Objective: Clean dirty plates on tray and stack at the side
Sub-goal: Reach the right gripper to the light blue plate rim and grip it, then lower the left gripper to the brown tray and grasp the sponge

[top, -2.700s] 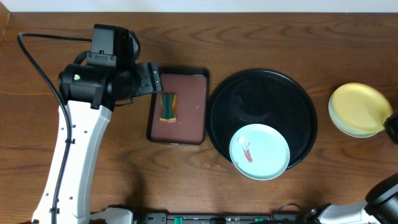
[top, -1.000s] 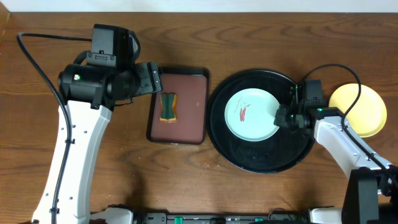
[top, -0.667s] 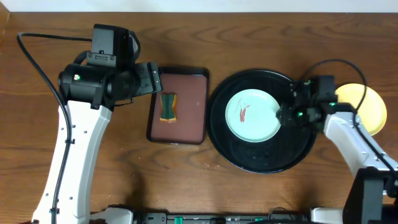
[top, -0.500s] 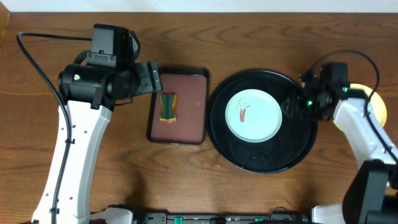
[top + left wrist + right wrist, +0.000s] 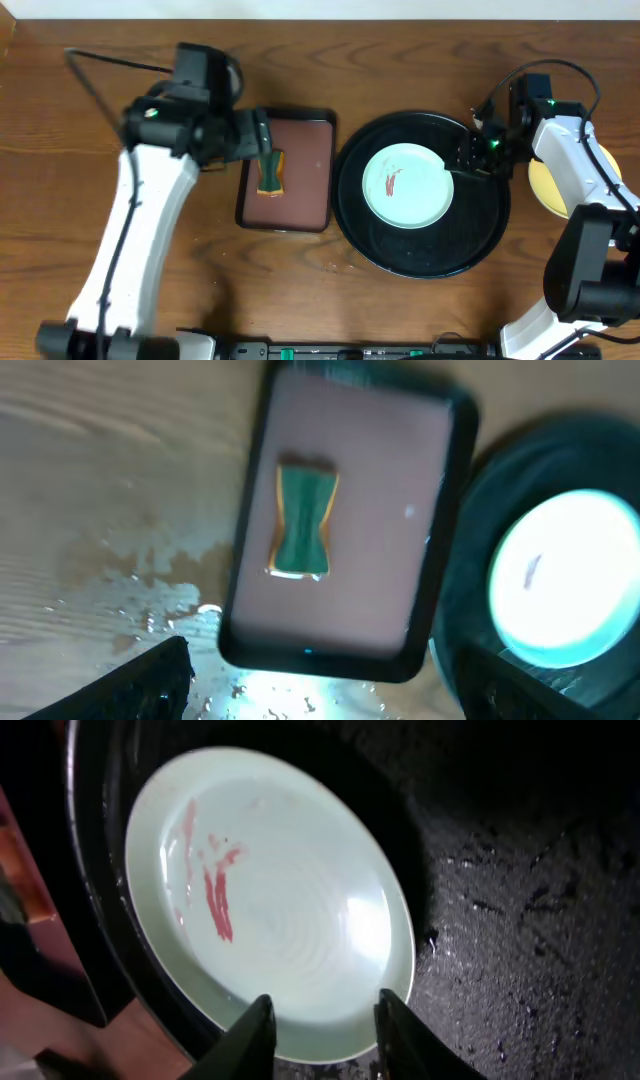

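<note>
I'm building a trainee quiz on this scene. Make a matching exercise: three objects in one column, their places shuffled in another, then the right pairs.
Things: 1 pale mint round plate with red smears; 2 green rectangular sponge; 3 yellow round plate.
Places: a on top of another plate; b on the glossy round black tray; c in the rectangular black tray with maroon inside.
Pairs: 1-b; 2-c; 3-a.

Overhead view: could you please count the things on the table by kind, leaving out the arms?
Plates: 2 visible, mint plate, yellow plate
Trays: 2, round tray, rectangular tray
Sponge: 1
Total: 5
</note>
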`<action>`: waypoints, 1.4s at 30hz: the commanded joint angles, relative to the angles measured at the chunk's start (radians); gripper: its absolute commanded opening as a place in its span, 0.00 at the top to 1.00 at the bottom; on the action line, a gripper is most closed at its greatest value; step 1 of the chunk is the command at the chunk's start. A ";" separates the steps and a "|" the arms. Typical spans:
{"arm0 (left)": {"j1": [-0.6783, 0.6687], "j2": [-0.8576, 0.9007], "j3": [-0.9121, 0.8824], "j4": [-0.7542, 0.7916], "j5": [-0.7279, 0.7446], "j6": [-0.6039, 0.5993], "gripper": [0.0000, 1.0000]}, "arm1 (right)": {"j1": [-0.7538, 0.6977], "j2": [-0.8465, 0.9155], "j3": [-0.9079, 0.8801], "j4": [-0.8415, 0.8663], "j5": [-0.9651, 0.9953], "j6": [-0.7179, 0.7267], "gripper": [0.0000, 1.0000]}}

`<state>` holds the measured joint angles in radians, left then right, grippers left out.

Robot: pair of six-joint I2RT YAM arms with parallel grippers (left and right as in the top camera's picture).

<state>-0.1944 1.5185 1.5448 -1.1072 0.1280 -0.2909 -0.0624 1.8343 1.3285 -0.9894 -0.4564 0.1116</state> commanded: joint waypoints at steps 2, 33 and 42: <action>-0.026 0.132 -0.029 0.005 -0.005 0.002 0.16 | 0.045 -0.002 -0.080 0.017 0.067 0.021 0.71; -0.084 0.298 -0.036 0.047 -0.028 0.006 0.21 | 0.011 -0.079 -0.270 0.184 0.224 0.105 0.68; -0.089 0.298 -0.036 0.067 -0.029 0.006 0.21 | 0.014 -0.048 -0.349 0.369 0.057 0.085 0.86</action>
<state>-0.2832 1.8149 1.5139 -1.0420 0.1162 -0.2905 -0.0502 1.7851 0.9871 -0.6193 -0.3794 0.1867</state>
